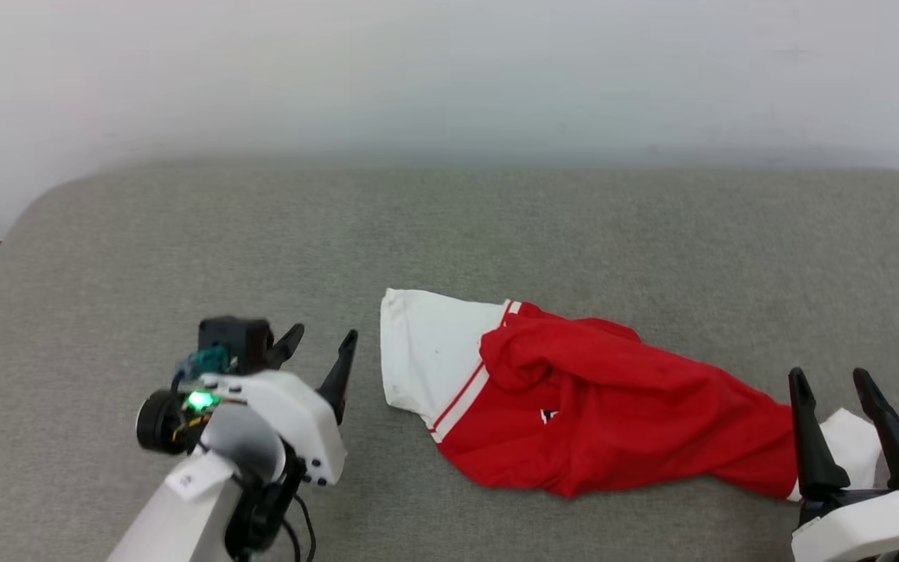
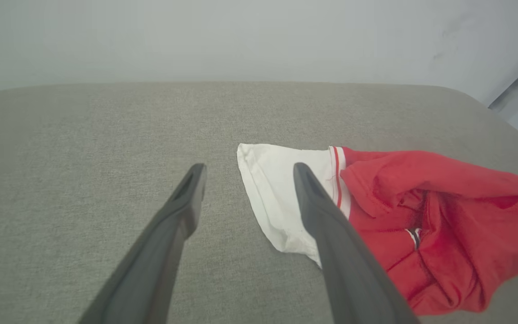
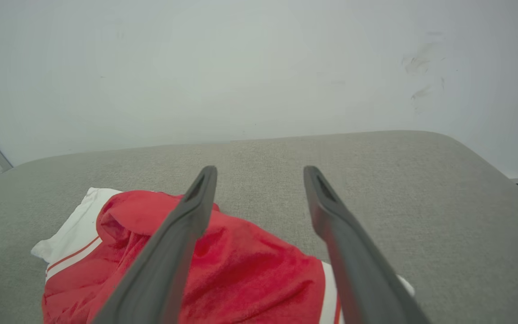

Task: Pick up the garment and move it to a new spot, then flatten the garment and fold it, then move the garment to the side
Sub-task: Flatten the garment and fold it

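Observation:
The garment (image 1: 613, 406) is a red shirt with white sleeves and red-white striped trim, lying crumpled and stretched sideways on the grey padded surface (image 1: 449, 234). One white sleeve points left, the other pokes out at the right end. My left gripper (image 1: 317, 343) stands open just left of the left sleeve, apart from it. In the left wrist view the garment (image 2: 421, 216) lies to the right of the left gripper (image 2: 247, 168). My right gripper (image 1: 828, 378) is open above the garment's right end, nothing between its fingers. The right wrist view shows the right gripper (image 3: 261, 171) over the garment (image 3: 250, 270).
A pale wall (image 1: 449, 70) runs behind the padded surface. The surface's rounded left corner (image 1: 36, 211) drops off to the floor. Bare grey fabric stretches behind and to the left of the garment.

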{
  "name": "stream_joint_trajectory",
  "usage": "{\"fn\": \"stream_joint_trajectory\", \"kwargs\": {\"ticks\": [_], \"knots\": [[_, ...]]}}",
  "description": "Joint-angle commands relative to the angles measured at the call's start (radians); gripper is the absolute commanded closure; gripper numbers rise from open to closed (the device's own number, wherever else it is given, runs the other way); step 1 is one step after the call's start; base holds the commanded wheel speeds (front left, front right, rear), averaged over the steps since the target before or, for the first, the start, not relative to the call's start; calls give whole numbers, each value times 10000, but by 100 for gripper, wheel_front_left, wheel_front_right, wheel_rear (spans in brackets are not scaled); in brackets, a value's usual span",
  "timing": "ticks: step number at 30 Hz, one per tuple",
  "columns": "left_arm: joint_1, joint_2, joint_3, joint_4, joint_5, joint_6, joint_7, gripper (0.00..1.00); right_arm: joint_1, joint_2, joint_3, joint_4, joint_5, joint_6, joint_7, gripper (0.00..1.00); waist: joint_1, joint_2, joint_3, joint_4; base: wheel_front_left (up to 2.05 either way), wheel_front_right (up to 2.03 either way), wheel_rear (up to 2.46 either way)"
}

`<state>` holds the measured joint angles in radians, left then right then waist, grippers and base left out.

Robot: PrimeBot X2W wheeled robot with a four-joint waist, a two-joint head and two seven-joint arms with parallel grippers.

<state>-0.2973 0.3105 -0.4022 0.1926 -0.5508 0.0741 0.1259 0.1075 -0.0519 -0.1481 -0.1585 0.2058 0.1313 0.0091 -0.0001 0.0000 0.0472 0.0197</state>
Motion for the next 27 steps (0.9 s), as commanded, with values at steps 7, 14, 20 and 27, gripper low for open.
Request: {"fn": "stream_joint_trajectory", "kwargs": {"ticks": [7,14,20,27], "knots": [[-1604,25,-557,560,108,-508,1239,0,-325,22,200,-71,159,-10,-57,0,1,0,1059,-859,0,0,0],[-3013,-300,-1720,1064,427,-1434,2467,0,-729,26,258,162,306,-10,-285,0,1,0,1898,-1365,0,0,0],[-3738,-382,-2404,1853,461,-1784,3372,0,-1022,25,413,536,461,-10,-510,0,1,0,2269,-1694,0,0,0],[-4091,-439,-3051,2329,120,-1994,3720,100,-1129,26,395,837,583,-10,-700,0,1,0,2374,-1805,0,0,0]]}}
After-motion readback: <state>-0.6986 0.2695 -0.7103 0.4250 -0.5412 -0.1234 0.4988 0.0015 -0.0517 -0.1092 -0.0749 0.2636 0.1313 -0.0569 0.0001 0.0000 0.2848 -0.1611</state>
